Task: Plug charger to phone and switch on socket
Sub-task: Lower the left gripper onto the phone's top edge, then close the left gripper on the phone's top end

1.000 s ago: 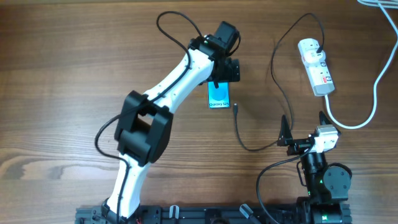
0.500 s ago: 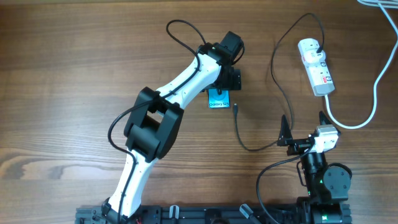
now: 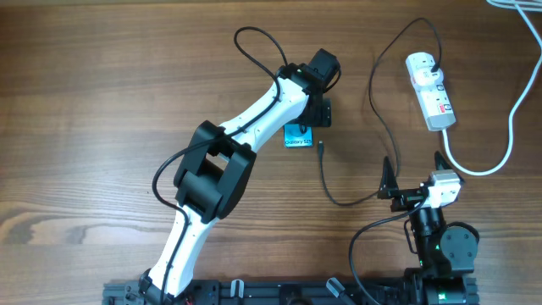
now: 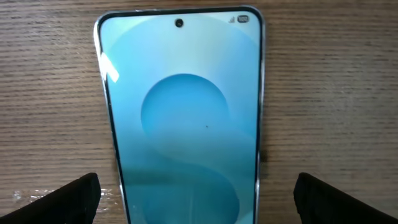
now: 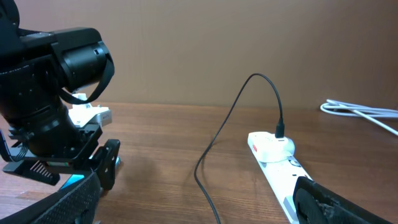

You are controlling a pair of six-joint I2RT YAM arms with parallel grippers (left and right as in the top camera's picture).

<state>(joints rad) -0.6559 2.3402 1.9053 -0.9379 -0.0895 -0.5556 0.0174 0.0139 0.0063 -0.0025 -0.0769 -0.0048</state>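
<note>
**Overhead.** The left gripper (image 3: 312, 114) hangs over the far end of the phone (image 3: 297, 138), which lies flat near the middle of the table (image 3: 102, 76). Only the phone's near end shows. The charger (image 3: 325, 178) tip lies just right of the phone, not touching it. Its cable runs to the socket (image 3: 430, 91) near the far right corner. The right gripper (image 3: 413, 169) is spread and empty.

**Left wrist.** The full width of the phone screen is visible. The fingers (image 4: 68, 199) stand wide apart, outside its long edges, gripping nothing.

**Right wrist.** The adapter (image 5: 272, 146) is seated in the socket, with the cable arching up from it. The switch positions cannot be read. The fingers stand spread.
</note>
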